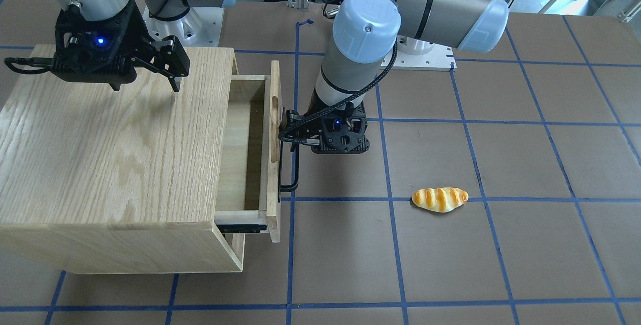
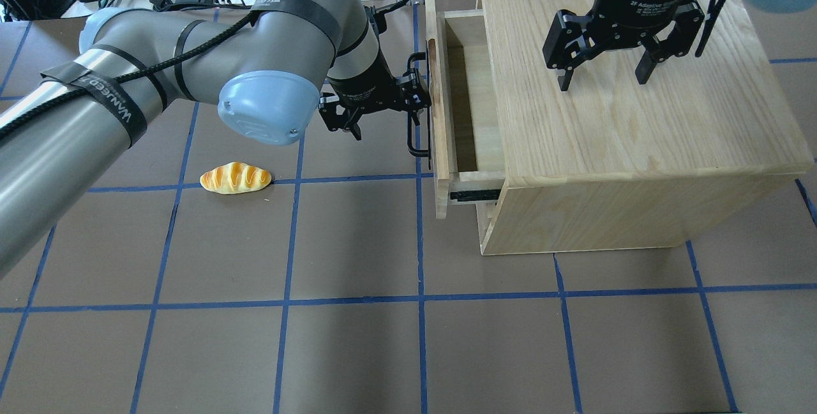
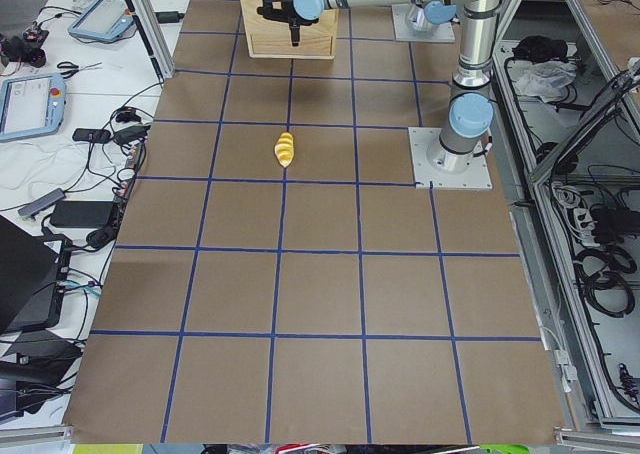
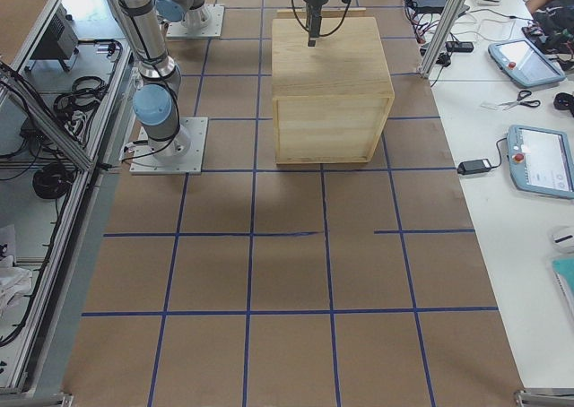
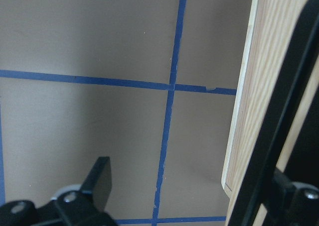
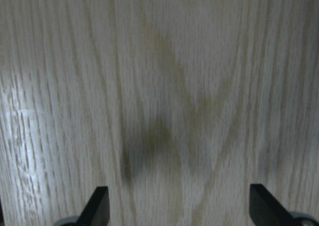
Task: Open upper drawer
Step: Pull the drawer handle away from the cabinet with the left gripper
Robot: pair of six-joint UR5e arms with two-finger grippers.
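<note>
The upper drawer [image 1: 240, 134] is pulled partly out of the oak cabinet [image 1: 100, 134], and its inside is empty; it also shows in the overhead view [image 2: 475, 114]. Its thin front panel [image 1: 274, 129] carries a long black bar handle [image 1: 295, 165]. My left gripper [image 2: 385, 124] is open and points down right at the handle [image 2: 412, 140], with one finger against the bar and the other out over the table. In the left wrist view the bar [image 5: 284, 111] crosses in front of the panel [image 5: 249, 111]. My right gripper [image 2: 602, 81] is open and empty above the cabinet top [image 2: 638, 133].
A toy bread roll [image 1: 439, 199] lies on the brown table with blue tape lines, apart from the drawer; it also shows in the overhead view [image 2: 235, 178]. A black slide rail [image 2: 475, 195] shows under the drawer's side. The arm bases stand at the table's robot side.
</note>
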